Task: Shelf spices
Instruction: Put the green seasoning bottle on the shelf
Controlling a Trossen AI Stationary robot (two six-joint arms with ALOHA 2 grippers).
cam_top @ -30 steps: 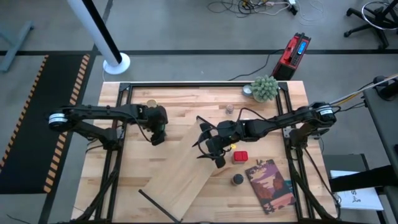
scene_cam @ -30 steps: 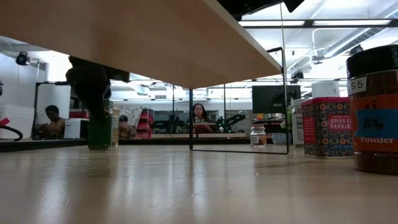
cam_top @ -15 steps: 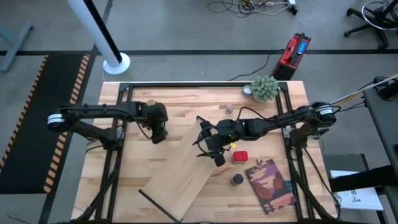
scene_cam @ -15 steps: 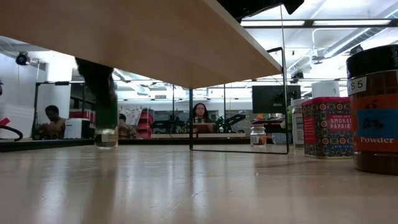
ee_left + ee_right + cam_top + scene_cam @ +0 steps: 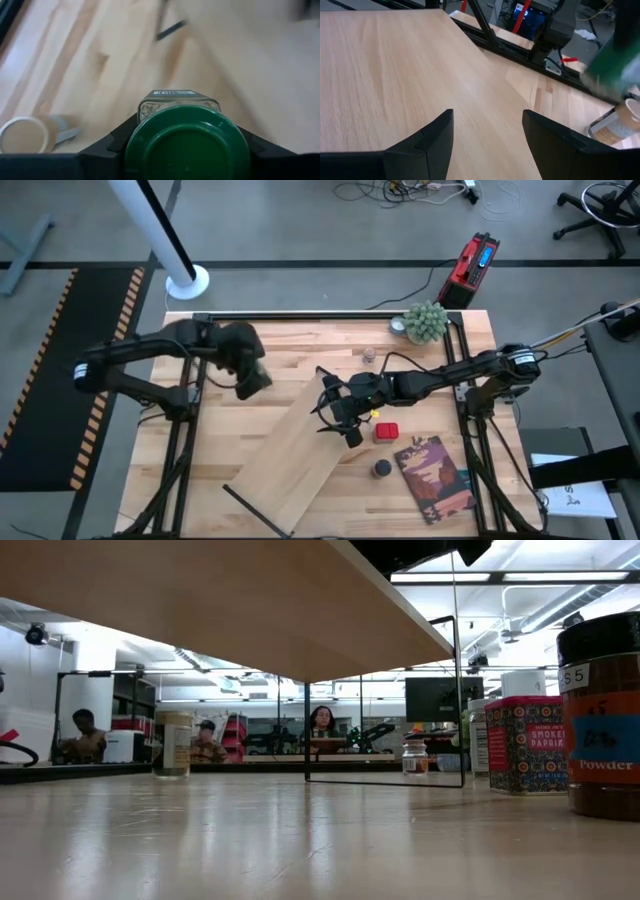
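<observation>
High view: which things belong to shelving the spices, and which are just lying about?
Job: pale plywood shelf board; red square tin; black-lidded jar; small clear glass jar; tan-lidded jar; green-lidded jar in left claw.
Lying about: fuzzy green potted plant; reddish-brown flat book.

One camera looks straight down on the whole surface (image 5: 230, 430). Another sits at surface level, peering under the shelf (image 5: 200, 600). Each wrist camera rides close, both seeing the green-topped jar (image 5: 187, 145).

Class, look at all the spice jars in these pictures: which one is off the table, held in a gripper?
The green-lidded jar, clamped in the left gripper. The red paprika tin, black-topped jar and tan-topped jar all stand on the table.
</observation>
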